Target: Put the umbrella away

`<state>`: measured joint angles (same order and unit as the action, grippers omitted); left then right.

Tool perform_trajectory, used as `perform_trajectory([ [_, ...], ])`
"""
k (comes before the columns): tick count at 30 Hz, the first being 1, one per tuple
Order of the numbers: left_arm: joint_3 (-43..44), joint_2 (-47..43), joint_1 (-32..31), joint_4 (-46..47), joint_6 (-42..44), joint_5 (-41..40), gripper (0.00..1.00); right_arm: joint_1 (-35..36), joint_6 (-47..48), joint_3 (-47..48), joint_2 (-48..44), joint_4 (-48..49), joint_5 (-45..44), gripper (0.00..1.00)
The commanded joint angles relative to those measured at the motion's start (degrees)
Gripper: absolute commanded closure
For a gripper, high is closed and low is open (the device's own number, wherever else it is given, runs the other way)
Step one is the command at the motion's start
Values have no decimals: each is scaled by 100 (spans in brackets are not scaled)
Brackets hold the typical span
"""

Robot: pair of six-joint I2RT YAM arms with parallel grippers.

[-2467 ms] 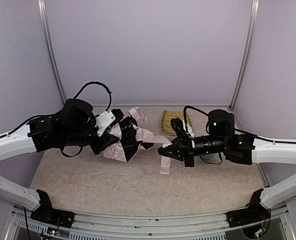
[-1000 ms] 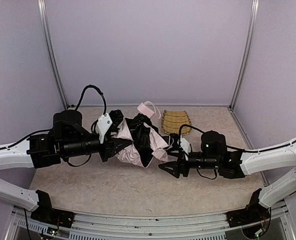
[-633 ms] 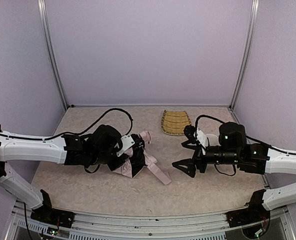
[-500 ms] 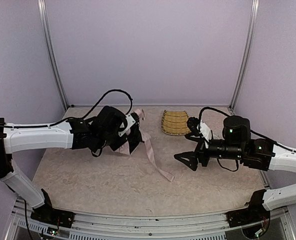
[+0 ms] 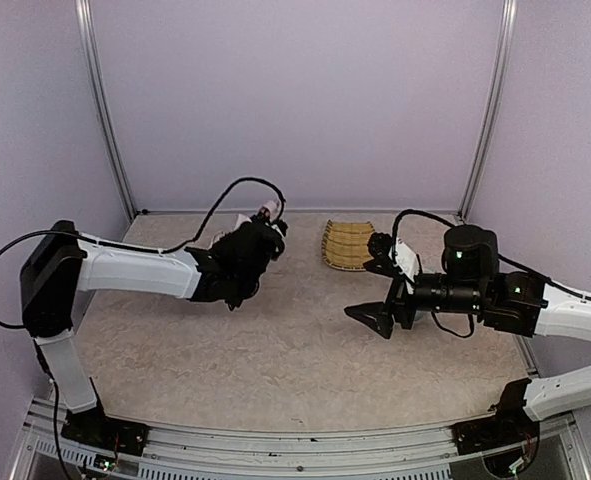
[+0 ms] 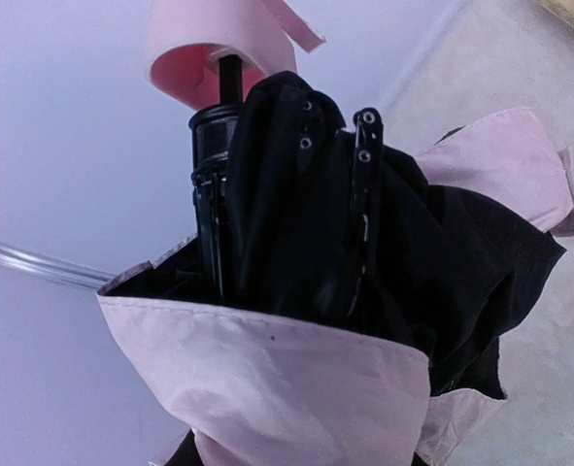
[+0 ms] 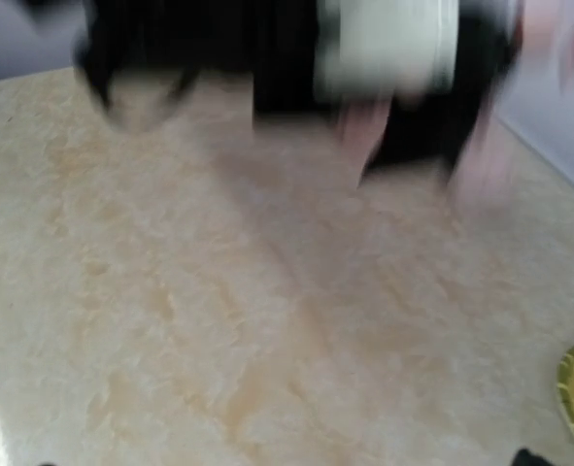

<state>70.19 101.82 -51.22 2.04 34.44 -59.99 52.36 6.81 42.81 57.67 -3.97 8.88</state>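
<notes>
Umbrella (image 6: 267, 388) drawn rearward, gripped by left end effector (image 5: 239, 264); right end effector (image 5: 367, 318) seemingly open

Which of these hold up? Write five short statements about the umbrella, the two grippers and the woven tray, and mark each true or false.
1. The left gripper holds the umbrella. True.
2. The right gripper is clamped on the umbrella's strap. False: it is open, holds nothing and is well apart from the umbrella.
3. The umbrella lies in the woven tray. False: it is in the left gripper, to the left of the tray and apart from it.
4. The pink fabric is bunched around the shaft, with the black lining showing. True.
5. The tray lies near the back edge of the table. True.
</notes>
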Motion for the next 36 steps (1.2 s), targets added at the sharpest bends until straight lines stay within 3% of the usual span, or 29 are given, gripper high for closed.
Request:
perform_trajectory([
  [1,-564,698,-624,-681,-1073,677,100,-43,204,-4,195,244,460,0],
  [7,-971,1293,-1165,-1429,-2324,3423,100,-44,411,-296,563,617,764,0],
  [11,-656,1476,-1111,-2242,-2886,5515,100,-20,710,-272,905,490,1336,6],
  [17,-942,1268,-890,-2147,-3332,7773,100,316,1138,-541,537,431,1169,9],
  [24,-1066,1707,-864,-2224,-3261,8903,100,1786,2808,-830,703,481,-781,9],
  [30,-1006,1847,-813,-2414,-3142,9219,100,1801,3946,-620,1590,438,-1228,5],
  [36,-923,1898,-785,-2586,-2995,9277,98,1562,4188,-504,2430,294,-1306,5],
])
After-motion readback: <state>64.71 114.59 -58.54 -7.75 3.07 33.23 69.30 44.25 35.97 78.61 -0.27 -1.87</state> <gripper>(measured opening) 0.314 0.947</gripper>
